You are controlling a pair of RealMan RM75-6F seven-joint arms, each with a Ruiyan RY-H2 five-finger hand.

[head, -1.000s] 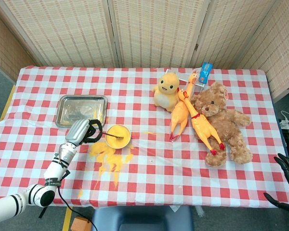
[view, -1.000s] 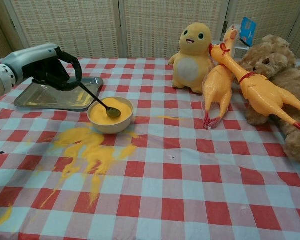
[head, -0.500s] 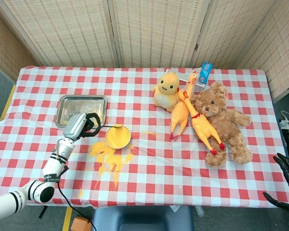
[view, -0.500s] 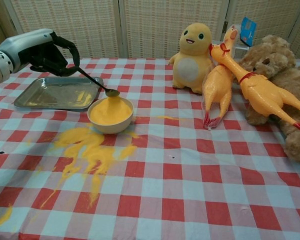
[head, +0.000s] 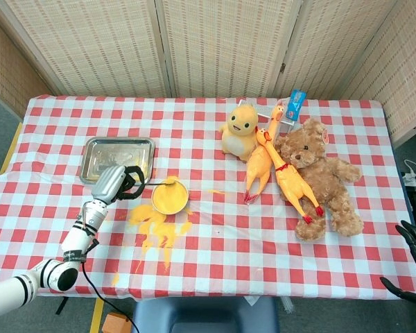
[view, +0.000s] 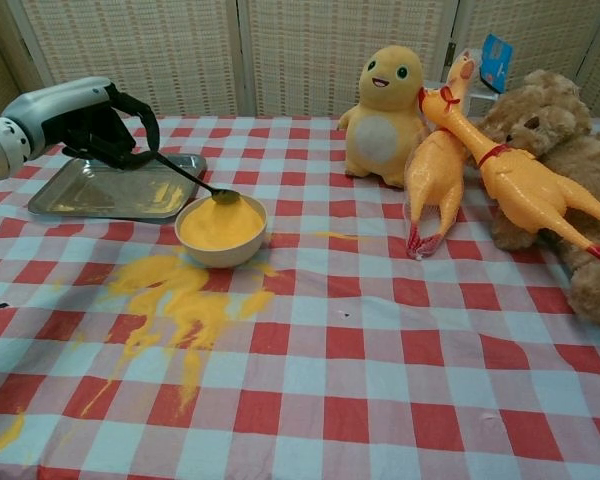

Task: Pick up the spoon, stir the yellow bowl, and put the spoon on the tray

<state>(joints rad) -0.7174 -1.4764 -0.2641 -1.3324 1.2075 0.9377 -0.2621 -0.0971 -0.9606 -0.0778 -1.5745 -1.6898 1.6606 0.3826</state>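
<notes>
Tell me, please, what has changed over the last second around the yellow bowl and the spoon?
The left hand kept hold of the spoon. It lifted the spoon's head out of the yellow bowl, then lowered it again to the bowl's far rim. The bowl, the spilled yellow powder, the tray and the toys stayed put; the right hand remained idle at the table's edge.

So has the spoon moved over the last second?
Yes. The spoon, held by the left hand, had its tip mid-bowl; now it sits at the yellow bowl's far rim, nearer the tray.
</notes>
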